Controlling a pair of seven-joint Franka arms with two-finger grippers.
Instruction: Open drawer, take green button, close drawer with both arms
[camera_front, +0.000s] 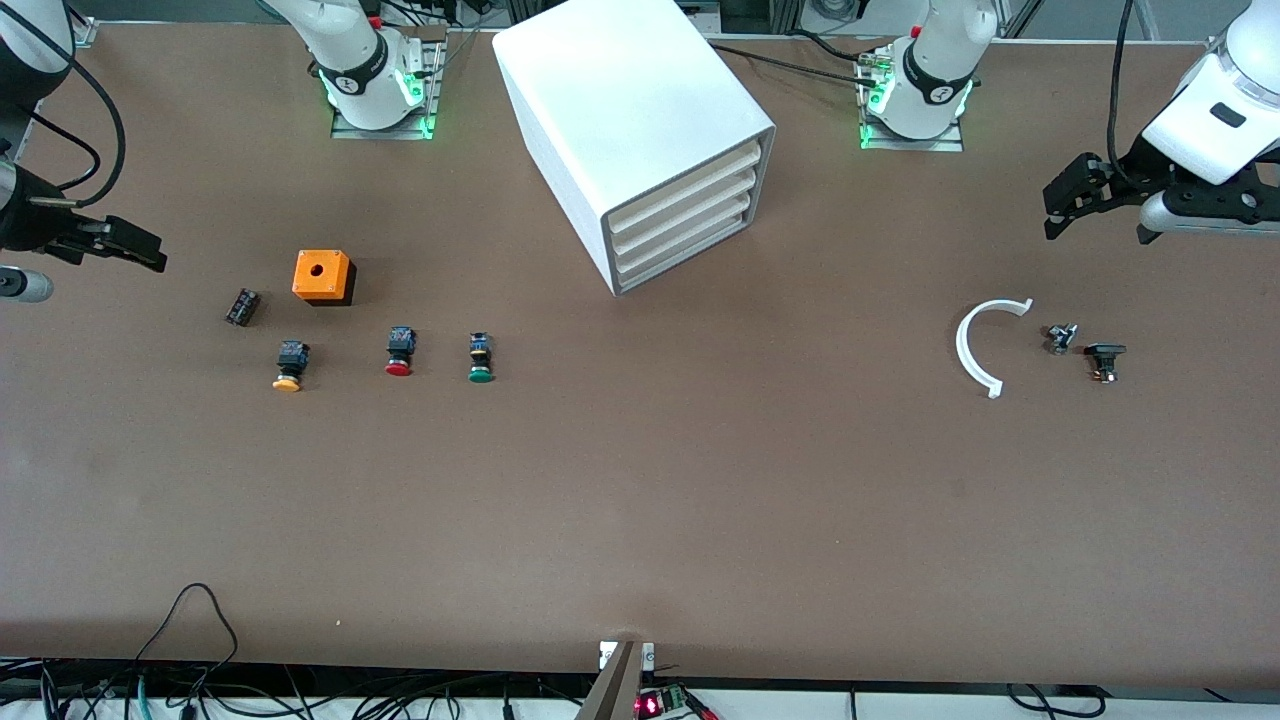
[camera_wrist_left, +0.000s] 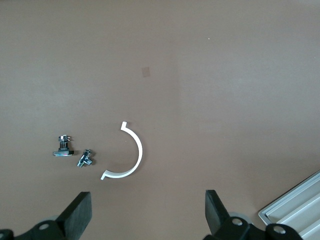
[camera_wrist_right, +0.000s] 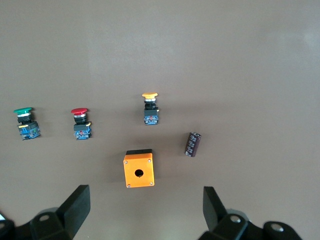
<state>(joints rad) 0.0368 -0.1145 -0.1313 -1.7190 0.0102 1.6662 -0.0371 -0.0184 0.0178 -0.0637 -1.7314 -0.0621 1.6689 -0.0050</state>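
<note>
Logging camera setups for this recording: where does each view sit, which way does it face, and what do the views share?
Front: high across the table, facing both bases; shows cabinet, both arms.
Left wrist: looks down over the white arc and two small metal parts; open left end effector shows, plus a corner of drawers.
Right wrist: looks down over green button, red and yellow buttons, orange box; open right end effector shows.
Shared: front shows everything both wrists see.

Matte brown desk (camera_front: 640, 500) fills the view under even light, with black cables (camera_front: 200, 640) hanging along its camera-side edge and metal framing above its top edge.
</note>
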